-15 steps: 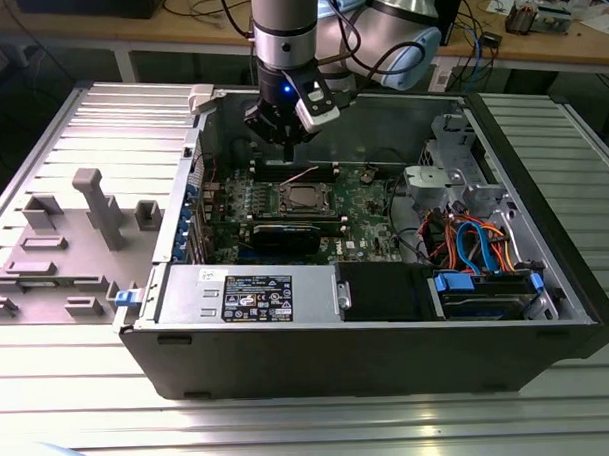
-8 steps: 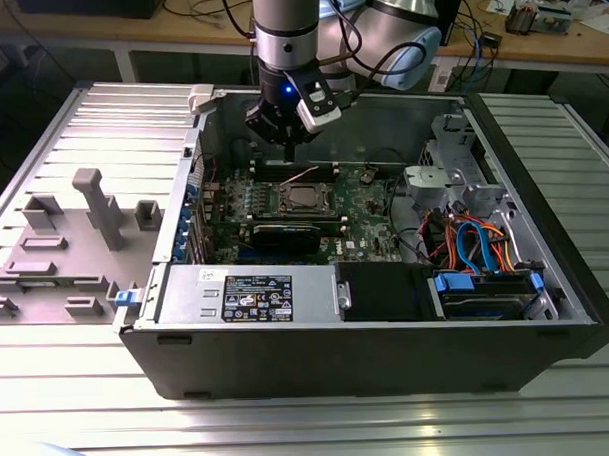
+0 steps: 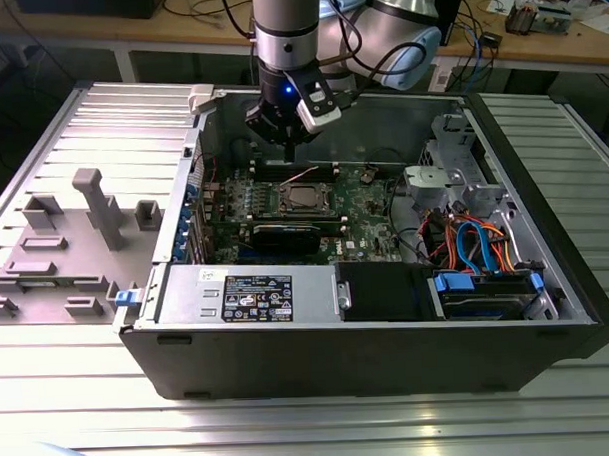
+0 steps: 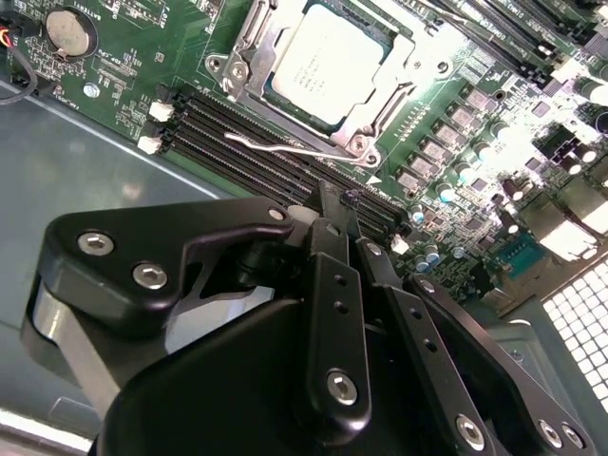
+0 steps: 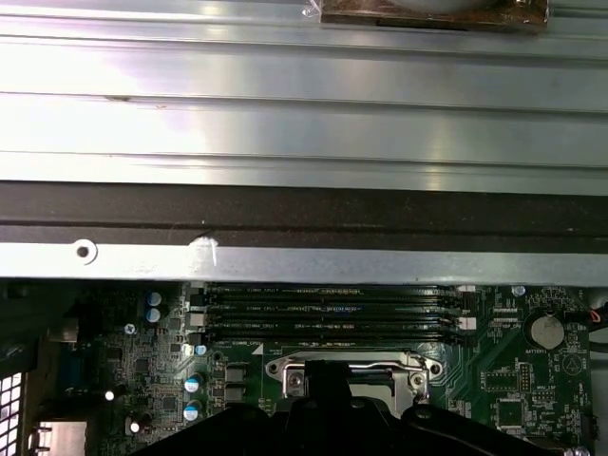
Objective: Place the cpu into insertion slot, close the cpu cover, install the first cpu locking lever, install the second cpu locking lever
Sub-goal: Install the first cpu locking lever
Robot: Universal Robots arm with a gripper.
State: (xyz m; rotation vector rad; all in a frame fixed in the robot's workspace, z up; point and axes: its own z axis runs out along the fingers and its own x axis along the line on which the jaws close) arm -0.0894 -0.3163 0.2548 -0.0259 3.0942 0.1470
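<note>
The cpu [image 4: 325,59], a flat square chip with a pale silver-grey metal top, lies seated in the insertion slot [image 4: 249,87] on the green motherboard [image 4: 123,57]. The cpu cover [image 4: 285,38], a shiny metal frame with a square cut-out, lies flat around the chip's edges. A thin wire locking lever [image 4: 285,147] slants up from the socket's corner over the black memory slots [image 4: 237,142].

In the exterior view, the chip [image 3: 305,196] appears as a small bright square in the middle of the board, inside the open computer case [image 3: 389,365], which rests on a ribbed metal table [image 3: 551,419]. The gripper [image 3: 284,139] hangs above the board, just behind the socket, holding nothing.

The second wrist view shows the black fingers [image 4: 332,285] drawn close together, nearly touching, above the memory slots. The first wrist view shows the case wall [image 5: 304,261], the memory slots [image 5: 323,309] and the socket's near metal edge [image 5: 351,366], with the chip hidden behind the gripper body.
</note>
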